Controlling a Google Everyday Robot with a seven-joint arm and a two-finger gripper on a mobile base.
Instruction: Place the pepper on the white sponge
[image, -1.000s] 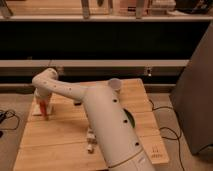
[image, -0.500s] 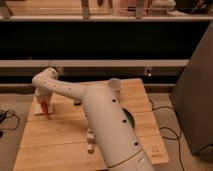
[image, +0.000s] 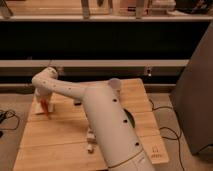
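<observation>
My arm reaches across the wooden table (image: 60, 145) to its far left. My gripper (image: 45, 101) is there, pointing down and shut on the pepper (image: 47, 108), a slim orange-red piece hanging upright below the fingers. The white sponge (image: 38, 106), a pale flat pad, lies on the table right under and beside the pepper's tip. I cannot tell whether the pepper touches it. The arm hides part of the sponge.
A grey cup (image: 115, 84) stands at the back middle of the table. A green plate (image: 132, 120) shows partly behind my arm on the right. A white-tan bottle-like object (image: 91, 138) lies near the arm's base. A dark shelf front runs behind the table.
The gripper with the pepper has stayed over the left end of the table, shifting only slightly. Nothing else has moved.
</observation>
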